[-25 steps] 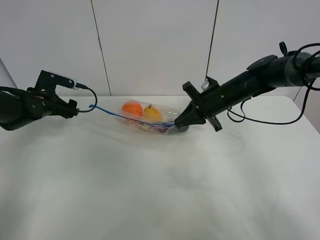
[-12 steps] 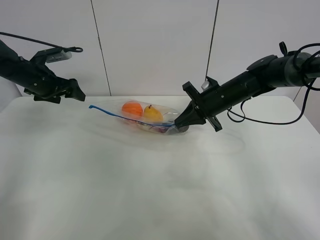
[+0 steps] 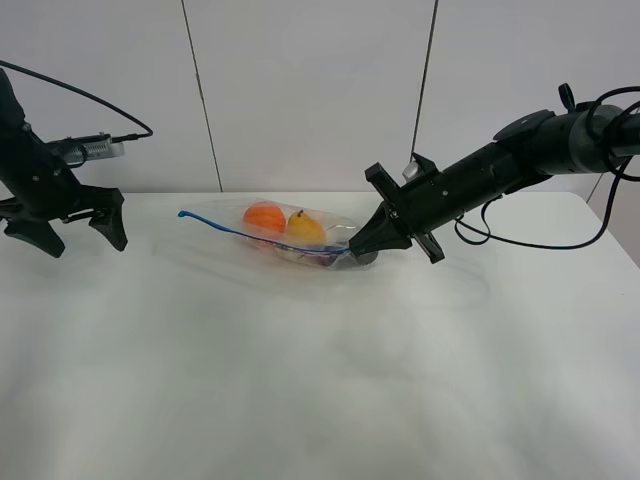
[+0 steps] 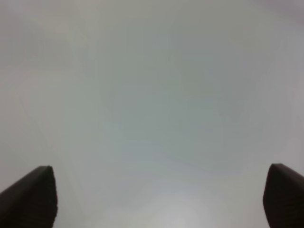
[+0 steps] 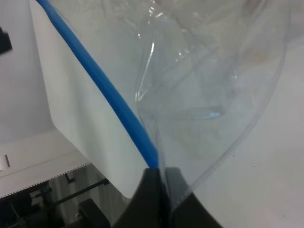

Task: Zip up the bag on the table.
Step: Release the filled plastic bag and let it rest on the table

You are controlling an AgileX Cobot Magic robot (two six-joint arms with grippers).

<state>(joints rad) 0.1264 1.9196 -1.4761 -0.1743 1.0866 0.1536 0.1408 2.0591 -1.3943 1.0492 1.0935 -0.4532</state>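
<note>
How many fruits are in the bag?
2 clearly in the bag: an orange one on the left, a yellow one right beside it. Dark bits below may be more.

No writing, label, brand name, number or sign can be read in any of the views (the bag (image 3: 310,240) is plain clear plastic and its blue zipper strip (image 5: 105,85) shows no print).
</note>
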